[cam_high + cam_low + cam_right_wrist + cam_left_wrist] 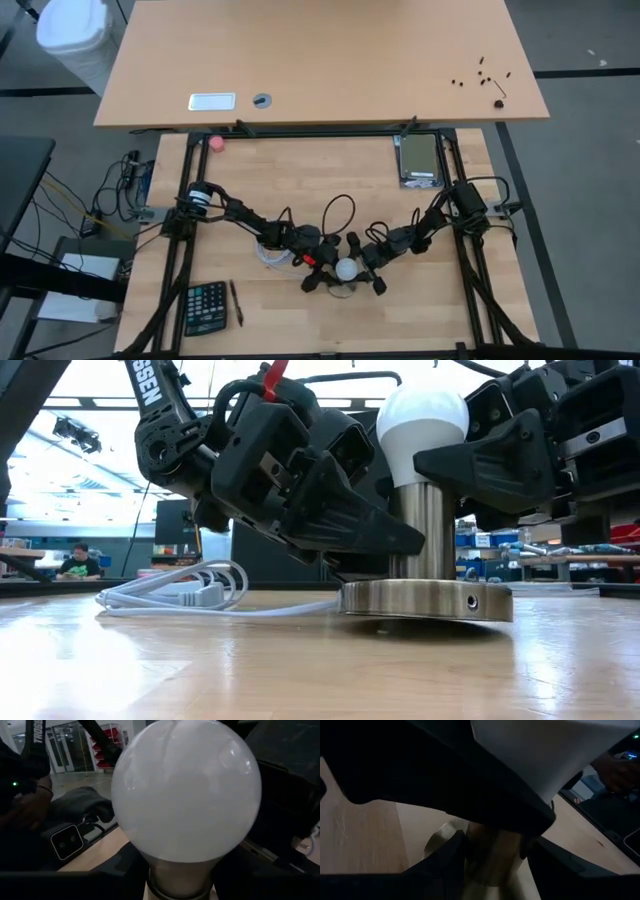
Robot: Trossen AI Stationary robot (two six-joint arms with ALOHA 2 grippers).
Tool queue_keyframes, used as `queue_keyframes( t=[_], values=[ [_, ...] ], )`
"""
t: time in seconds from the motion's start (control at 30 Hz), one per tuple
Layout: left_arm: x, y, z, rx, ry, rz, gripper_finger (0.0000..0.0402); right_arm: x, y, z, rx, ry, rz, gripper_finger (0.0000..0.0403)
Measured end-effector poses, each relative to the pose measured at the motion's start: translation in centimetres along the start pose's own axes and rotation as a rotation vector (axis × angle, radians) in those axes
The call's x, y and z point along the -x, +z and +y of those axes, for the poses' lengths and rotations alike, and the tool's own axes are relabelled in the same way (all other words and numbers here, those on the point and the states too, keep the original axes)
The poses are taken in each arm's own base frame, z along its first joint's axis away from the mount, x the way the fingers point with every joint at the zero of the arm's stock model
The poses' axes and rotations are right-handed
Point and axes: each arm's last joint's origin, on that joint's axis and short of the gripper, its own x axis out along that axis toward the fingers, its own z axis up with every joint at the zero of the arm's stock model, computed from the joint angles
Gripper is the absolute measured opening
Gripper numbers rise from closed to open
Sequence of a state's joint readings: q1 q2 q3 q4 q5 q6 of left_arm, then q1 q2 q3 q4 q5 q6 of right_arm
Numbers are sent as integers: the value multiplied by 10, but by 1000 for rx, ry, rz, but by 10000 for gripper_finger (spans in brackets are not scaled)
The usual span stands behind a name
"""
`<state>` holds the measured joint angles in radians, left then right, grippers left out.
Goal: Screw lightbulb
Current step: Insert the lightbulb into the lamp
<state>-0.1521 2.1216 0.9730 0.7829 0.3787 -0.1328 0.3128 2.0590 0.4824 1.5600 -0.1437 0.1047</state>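
Note:
The white lightbulb point(422, 415) stands upright on top of a steel lamp stand, on its upright column point(420, 525) above a round base point(425, 600) that rests on the table. The bulb's screw base is hidden in the top of the column. My left gripper point(322, 268) is on the bulb's left, shut on the column. My right gripper point(368, 262) is on the bulb's right, shut on the bulb, which fills the right wrist view point(185, 790). My left gripper pinches the stand's column point(492, 855) between its two fingers, low on the column, just above the round base. The fingers point(375, 538) come slanting down from the table's left. The stand is upright, its base flat on the table. My right gripper pinches the bulb's tapering neck point(425, 465), below the globe, between its two fingers. The fingers point(480, 460) come about level from the table's right. The bulb sits upright on top of the column.
A white cord with a plug point(170, 595) lies coiled on the table behind my left gripper. A calculator point(206, 307) and a pen point(237, 302) lie near the front left. A grey device point(420, 160) sits at the back right. A person point(75, 560) sits far behind.

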Motion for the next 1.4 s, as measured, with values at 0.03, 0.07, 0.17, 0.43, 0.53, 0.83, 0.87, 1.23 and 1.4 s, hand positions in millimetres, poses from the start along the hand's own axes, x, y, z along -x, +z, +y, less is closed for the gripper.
queue_keyframes(
  t=[0.03, 0.07, 0.17, 0.43, 0.53, 0.83, 0.87, 1.23, 1.4],
  values=[
    [0, 0, 0, 0, 11, 1, 198, 0, 0, 1, -8, -13, -1, 181],
    [0, 0, 0, -1, 20, 2, 198, 0, 0, 2, -12, -26, -1, 181],
    [0, -1, 1, -4, 51, 5, 198, -1, -1, 6, -15, -70, -4, 181],
    [0, -1, 2, -5, 100, 1, 198, -2, -3, 23, -27, -191, -10, 181],
    [0, -1, 3, -5, 131, -1, 198, -2, -5, 30, -24, -245, -6, 181],
    [0, -1, 4, 4, 230, -13, 198, 1, -9, 46, -7, -427, -3, 181],
    [0, -1, 4, 5, 242, -15, 198, 1, -9, 47, -6, -448, -4, 181],
    [0, -2, 4, 16, 317, -23, 198, -14, -9, 61, 11, -651, 17, 181],
    [0, -2, 4, 27, 343, -30, 198, -20, -8, 68, 26, -750, 16, 181]
  ],
)
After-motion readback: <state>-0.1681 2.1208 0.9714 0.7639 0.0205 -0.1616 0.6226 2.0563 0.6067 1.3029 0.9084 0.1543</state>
